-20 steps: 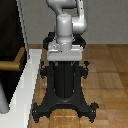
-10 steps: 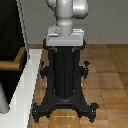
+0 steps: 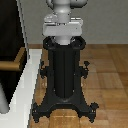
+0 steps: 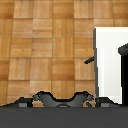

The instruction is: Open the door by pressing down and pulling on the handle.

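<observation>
In the exterior view the door is a tall dark brown-black panel at the exterior view's left, set in a white frame. The tan handle sticks out from the door at mid height, with its bend near the frame. Only the arm's grey-white wrist and gripper hand show, rising out of the picture above the pedestal. The gripper is in view in the exterior view. The wrist view shows wood floor and a white block of the frame, with a dark piece at its edge.
The black robot pedestal stands mid-picture on a spread-legged base on the wood floor. The white sill of the frame runs along the floor beside it. The base's top also shows in the wrist view.
The arm's wrist and gripper hand have moved higher in the exterior view. The door and handle have not moved.
</observation>
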Tool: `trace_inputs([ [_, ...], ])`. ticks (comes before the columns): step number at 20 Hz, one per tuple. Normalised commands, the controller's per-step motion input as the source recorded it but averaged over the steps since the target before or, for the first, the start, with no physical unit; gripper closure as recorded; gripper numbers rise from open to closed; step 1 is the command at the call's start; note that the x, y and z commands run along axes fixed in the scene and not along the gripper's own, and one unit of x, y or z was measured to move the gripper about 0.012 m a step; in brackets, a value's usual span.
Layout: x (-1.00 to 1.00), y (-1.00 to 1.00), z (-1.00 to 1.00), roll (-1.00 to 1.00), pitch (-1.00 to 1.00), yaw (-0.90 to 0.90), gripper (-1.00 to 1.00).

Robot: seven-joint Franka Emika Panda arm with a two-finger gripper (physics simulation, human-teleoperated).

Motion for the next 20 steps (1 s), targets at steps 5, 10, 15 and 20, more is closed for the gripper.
trace_inputs([
  [5, 0.0, -1.0, 0.0, 0.0, 0.0, 0.0, -1.0],
  [10, 0.0, -0.6, 0.0, 0.0, 0.0, 0.0, -1.0],
  [15, 0.0, -0.4, 0.0, 0.0, 0.0, -0.03, -1.0],
  [20, 0.0, -0.2, 0.0, 0.0, 0.0, -0.03, -1.0],
])
